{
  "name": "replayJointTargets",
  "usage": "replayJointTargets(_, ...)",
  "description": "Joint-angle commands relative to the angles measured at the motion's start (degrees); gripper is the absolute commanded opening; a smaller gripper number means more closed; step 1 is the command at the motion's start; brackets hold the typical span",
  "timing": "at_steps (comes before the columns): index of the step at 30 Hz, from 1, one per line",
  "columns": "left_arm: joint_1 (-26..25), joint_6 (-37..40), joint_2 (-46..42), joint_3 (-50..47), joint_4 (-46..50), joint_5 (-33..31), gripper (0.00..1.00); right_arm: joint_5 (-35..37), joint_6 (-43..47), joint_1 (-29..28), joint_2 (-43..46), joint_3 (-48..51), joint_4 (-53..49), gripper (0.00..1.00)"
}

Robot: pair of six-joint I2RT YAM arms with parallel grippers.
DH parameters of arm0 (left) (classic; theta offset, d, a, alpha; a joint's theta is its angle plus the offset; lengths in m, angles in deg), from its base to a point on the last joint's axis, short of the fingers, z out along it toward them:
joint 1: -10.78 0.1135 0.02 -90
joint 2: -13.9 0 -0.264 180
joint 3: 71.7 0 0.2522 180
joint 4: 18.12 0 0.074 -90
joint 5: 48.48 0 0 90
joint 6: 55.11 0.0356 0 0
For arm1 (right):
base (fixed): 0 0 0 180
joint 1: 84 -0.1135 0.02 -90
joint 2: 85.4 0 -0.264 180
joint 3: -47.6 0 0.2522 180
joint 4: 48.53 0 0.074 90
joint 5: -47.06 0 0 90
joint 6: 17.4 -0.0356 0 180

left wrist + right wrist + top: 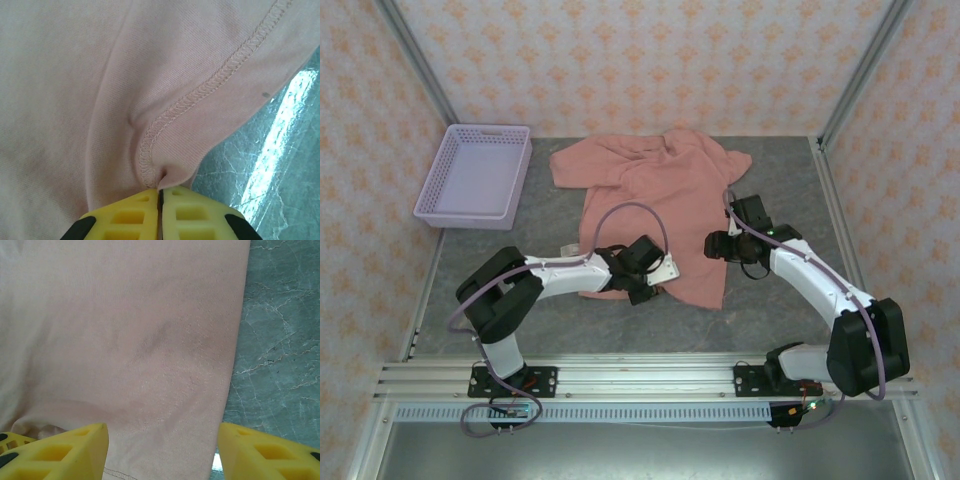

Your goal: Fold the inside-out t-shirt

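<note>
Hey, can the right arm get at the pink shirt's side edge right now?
Probably yes: the right claw is open above the edge of the t-shirt, one finger over cloth, the other over bare table, nothing in between.

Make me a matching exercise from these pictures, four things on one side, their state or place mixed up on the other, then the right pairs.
Column one:
1. left gripper
2. right gripper
3. t-shirt
4. basket

Column two:
A. lavender, at the far left of the table
B. open, over the t-shirt's edge
C. salmon-pink, spread mid-table
D. shut on the t-shirt

Pairs: 1-D, 2-B, 3-C, 4-A.
</note>
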Motion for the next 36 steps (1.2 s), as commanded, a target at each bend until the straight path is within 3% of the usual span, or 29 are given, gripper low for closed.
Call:
replayJointTargets(1,0.9,-1.1,-1.2,2.0,2.0,1.8,0.08,1.4,-0.5,-0.4,0.9,0.8,0.5,0.60)
replayJointTargets(12,3.3,-4.5,-3.6,2.6,2.1,5.7,0.00,0.8,0.1,-1.2,2.5,1.5,0.1,0.59)
replayJointTargets(18,7.4,-15.2,-9.2,1.1,-1.5,6.4,0.00,-5.0,1.3,-4.9,9.4,6.6,6.1,0.57)
replayJointTargets(21,10.2,-24.1,-13.3,-0.5,-4.6,5.7,0.00,-8.9,1.9,-9.4,13.0,11.2,13.2,0.56)
replayJointTargets(26,15.8,-36.3,-14.1,3.3,-0.9,9.8,0.00,-1.6,4.9,-23.8,11.1,15.9,29.9,0.49)
replayJointTargets(31,16.8,-39.9,-14.1,8.6,3.6,13.0,0.00,5.4,12.0,-32.5,-0.5,16.8,46.8,0.38)
replayJointTargets(36,18.0,-39.3,-16.9,12.5,8.1,12.4,0.00,11.7,13.3,-33.6,-14.3,16.9,66.1,0.26)
